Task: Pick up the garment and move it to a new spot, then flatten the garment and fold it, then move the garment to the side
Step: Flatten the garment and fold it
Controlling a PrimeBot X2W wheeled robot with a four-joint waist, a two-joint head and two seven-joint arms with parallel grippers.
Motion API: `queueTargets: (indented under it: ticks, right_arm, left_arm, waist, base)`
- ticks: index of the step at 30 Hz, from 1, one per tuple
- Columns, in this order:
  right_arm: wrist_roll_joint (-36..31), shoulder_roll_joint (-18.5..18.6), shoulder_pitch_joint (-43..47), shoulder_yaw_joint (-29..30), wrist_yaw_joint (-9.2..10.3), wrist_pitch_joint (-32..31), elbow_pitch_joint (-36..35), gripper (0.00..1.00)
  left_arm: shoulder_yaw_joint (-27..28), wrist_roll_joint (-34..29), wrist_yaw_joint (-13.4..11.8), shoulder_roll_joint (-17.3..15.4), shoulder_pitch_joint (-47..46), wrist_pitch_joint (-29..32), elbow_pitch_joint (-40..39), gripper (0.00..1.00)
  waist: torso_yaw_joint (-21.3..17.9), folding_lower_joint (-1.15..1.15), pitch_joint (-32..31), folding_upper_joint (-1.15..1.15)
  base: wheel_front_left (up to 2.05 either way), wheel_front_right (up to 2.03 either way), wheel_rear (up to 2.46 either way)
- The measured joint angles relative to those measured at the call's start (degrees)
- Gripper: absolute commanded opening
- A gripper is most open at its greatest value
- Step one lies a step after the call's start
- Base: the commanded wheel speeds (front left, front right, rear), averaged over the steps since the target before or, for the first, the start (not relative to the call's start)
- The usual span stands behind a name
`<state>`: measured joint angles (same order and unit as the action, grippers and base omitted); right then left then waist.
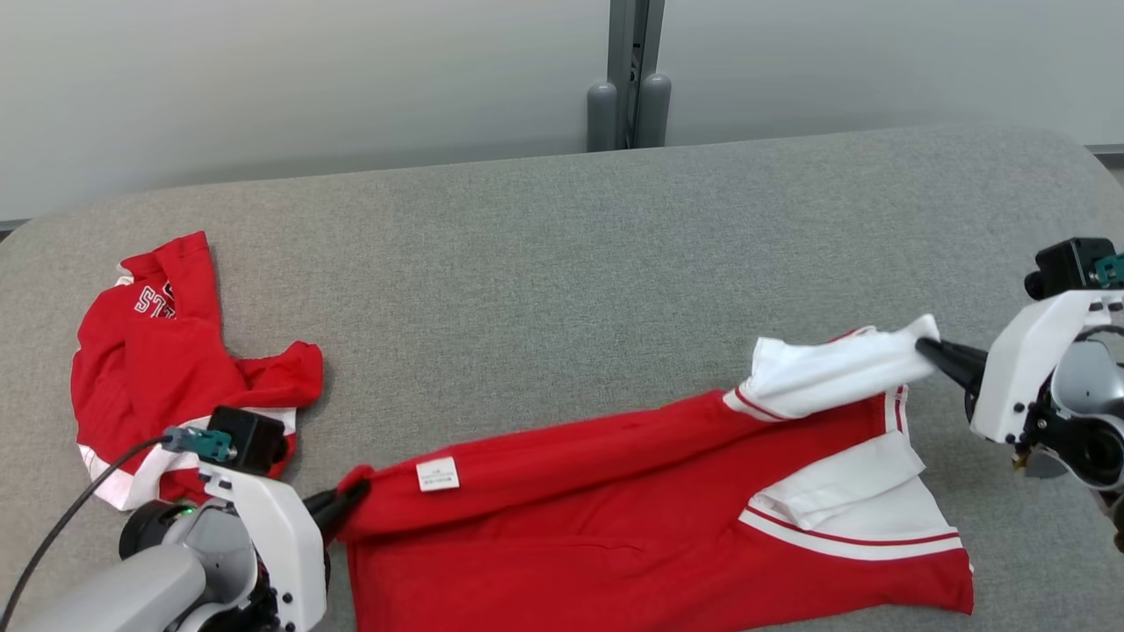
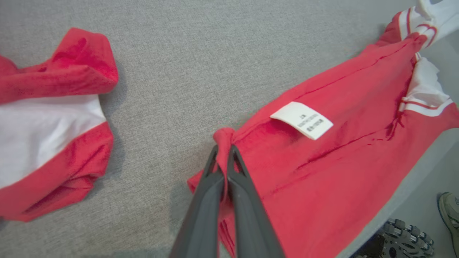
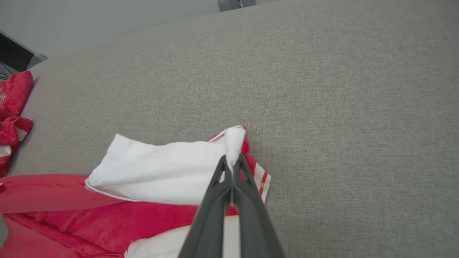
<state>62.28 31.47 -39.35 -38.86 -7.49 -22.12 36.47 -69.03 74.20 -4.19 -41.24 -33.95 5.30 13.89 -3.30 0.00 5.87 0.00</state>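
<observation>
Garment (image 1: 615, 518) lies stretched across grey cushion (image 1: 527, 263): left gripper (image 1: 356, 498) pinches its red corner (image 2: 224, 136), right gripper (image 1: 922, 345) pinches its white sleeve (image 3: 161, 168).

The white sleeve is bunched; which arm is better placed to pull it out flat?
Probably right: its jaws are shut on the white sleeve at the garment's right end, while the left jaws pinch the red corner at the opposite end, anchoring it.

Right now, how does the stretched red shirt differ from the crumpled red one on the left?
The stretched shirt lies spread out; the crumpled shirt sits bunched. The left gripper and right gripper pinch the stretched shirt; the crumpled shirt lies free. Both are red with white trim.
</observation>
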Motion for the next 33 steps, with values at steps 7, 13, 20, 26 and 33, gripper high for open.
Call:
queueTargets:
  ticks: [7, 13, 20, 26, 33]
  right_arm:
    - [0.9, 3.3, 3.7, -0.1, 0.00, -5.0, -5.5, 0.00]
    - [0.6, 6.5, 7.5, 2.3, 0.00, -9.8, -11.5, 0.00]
    - [-1.3, 6.2, 12.1, 6.2, 0.00, -15.5, -13.6, 0.00]
    - [-3.7, 4.8, 15.0, 9.8, 0.00, -17.7, -15.4, 0.49]
    - [-7.3, 2.5, 19.6, 16.2, 0.00, -19.8, -18.1, 1.00]
  left_arm:
    - [-0.8, -0.2, -0.9, -1.2, 0.9, 1.7, -1.8, 0.00]
    - [-1.2, 0.5, -0.9, -1.5, 1.9, 2.9, -2.1, 0.00]
    - [-1.5, 0.6, -0.8, -1.5, 2.1, 3.9, -2.4, 0.00]
    - [-1.8, 0.8, -0.7, -1.6, 2.6, 5.1, -2.7, 0.00]
    - [-2.5, 1.0, -0.9, -2.2, 3.4, 7.5, -3.7, 1.00]
  waist:
    - [0.4, 0.00, -0.4, 0.00]
    - [0.6, 0.00, -0.4, 0.00]
    - [0.5, 0.00, -0.3, 0.00]
    - [0.5, 0.00, -0.3, 0.00]
    - [0.5, 0.00, -0.9, 0.00]
  base:
    - [0.00, 0.00, 0.00]
    - [0.00, 0.00, 0.00]
    - [0.00, 0.00, 0.00]
    - [0.00, 0.00, 0.00]
    - [0.00, 0.00, 0.00]
